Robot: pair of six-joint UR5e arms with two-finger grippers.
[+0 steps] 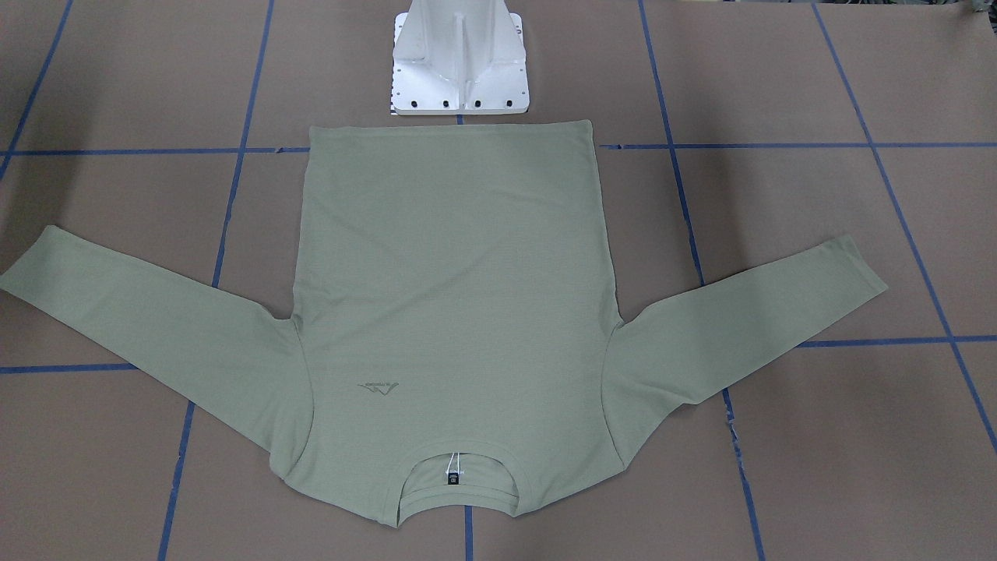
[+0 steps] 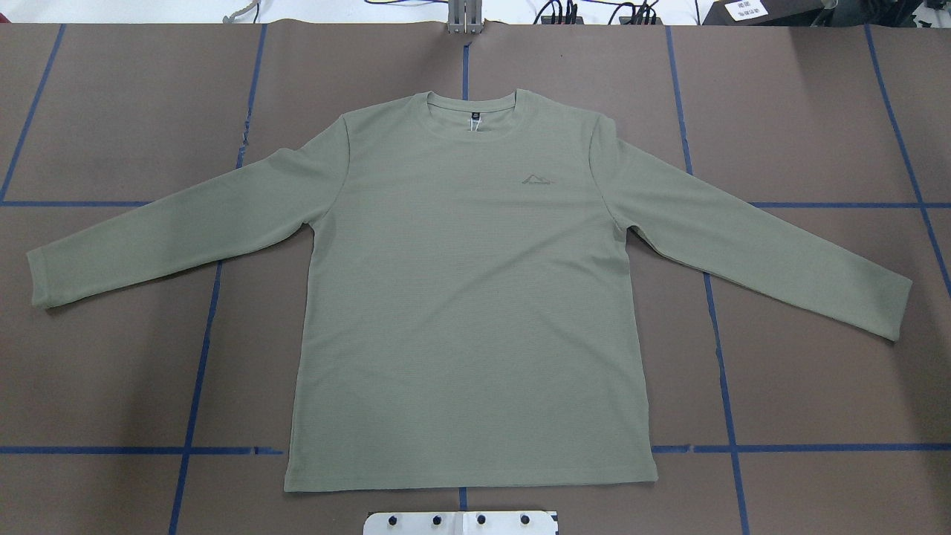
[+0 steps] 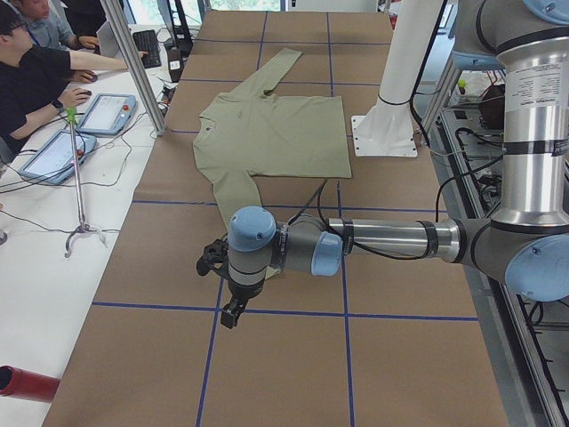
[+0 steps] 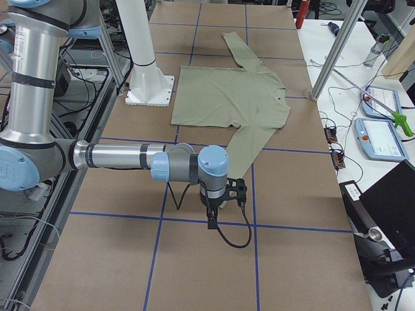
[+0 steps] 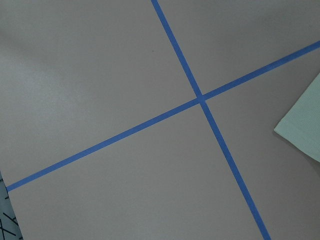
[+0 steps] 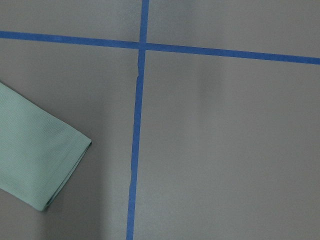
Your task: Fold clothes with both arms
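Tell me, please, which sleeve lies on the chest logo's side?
The sleeve on the robot's right, at the overhead view's right; the logo sits on that half of the chest, away from the other sleeve.

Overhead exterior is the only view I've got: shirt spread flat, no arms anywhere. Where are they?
Observer: The left arm reaches low over the table, just beyond the shirt. Its left gripper points down at bare paper past the left-side cuff.
Operator: And the other one?
Observer: Mirrored. The right gripper hangs past the right-side cuff, which lies free in the right wrist view.
Operator: Anyone nearby?
Observer: Yes, people sit along the table's far edge with tablets.
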